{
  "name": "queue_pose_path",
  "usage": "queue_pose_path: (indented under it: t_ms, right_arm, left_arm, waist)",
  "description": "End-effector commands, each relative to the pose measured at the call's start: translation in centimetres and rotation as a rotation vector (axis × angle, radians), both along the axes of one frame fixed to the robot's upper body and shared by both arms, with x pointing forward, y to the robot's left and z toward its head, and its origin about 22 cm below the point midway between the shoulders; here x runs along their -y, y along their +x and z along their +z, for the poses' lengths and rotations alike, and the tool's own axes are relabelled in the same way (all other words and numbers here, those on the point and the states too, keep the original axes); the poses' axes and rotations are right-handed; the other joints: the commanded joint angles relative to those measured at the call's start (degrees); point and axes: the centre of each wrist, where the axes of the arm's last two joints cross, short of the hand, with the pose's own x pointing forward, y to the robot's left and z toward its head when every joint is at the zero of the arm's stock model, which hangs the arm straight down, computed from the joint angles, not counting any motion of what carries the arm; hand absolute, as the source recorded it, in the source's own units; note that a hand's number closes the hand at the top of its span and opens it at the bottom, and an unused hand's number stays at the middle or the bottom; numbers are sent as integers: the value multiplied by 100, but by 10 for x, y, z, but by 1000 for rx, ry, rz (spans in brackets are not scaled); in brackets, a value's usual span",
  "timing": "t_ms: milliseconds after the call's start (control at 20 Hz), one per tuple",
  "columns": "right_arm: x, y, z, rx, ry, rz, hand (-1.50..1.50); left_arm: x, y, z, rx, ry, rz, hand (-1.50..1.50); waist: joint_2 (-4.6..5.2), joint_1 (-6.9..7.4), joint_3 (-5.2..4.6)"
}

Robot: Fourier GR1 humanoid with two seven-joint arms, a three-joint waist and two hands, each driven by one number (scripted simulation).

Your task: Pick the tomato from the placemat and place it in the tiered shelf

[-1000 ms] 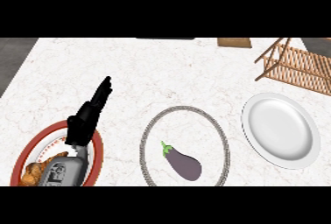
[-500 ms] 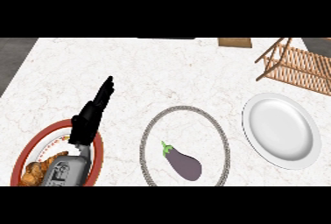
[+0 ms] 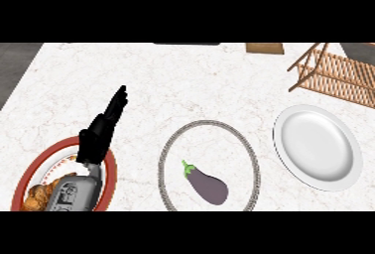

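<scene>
Eggplant [image 3: 206,185], no tomato, lies unmoved on the placemat [image 3: 210,123]; the left hand [image 3: 99,134] has not shifted, fingers straight and empty, so picking for the shelf [image 3: 333,74] is unstarted.

Right edge cuts wooden shelf [image 3: 336,77], forearm [image 3: 73,194] hides part of red-rimmed plate [image 3: 35,161]

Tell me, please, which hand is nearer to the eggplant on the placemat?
Left: the left hand is up-left of the eggplant, over the red plate; the right hand is not in view.
</scene>
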Motion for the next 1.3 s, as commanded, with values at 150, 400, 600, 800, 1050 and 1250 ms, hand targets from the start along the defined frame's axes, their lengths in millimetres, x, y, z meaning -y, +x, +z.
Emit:
queue_pose_path:
  t_ms: [150, 400, 600, 800, 1050, 1250]
  right_arm:
    - [-2, 1, 19, 84, 65, 112, -150]
    - [15, -12, 36, 153, 111, 108, -150]
    - [24, -23, 84, 371, 230, 81, -150]
    - [58, -58, 97, 435, 268, -35, -150]
    - [95, -106, 92, 366, 381, -93, -150]
    - [127, -156, 82, 207, 437, -103, -150]
  left_arm:
    - [-22, -9, 3, -18, 9, 1, 0]
    - [-12, -3, -2, -5, 16, 17, 0]
    - [-14, -1, -10, -24, 5, 9, 0]
    - [-13, -7, -2, -2, 13, -8, 0]
    - [-14, -9, -8, -3, -2, 12, 0]
    - [-26, -11, -11, -13, -9, 34, 0]
  waist:
    - [-44, -63, -8]
    - [-36, -80, -7]
    - [-33, -100, -10]
    - [-29, -64, -5]
    - [-80, -227, -12]
    - [-65, -240, -9]
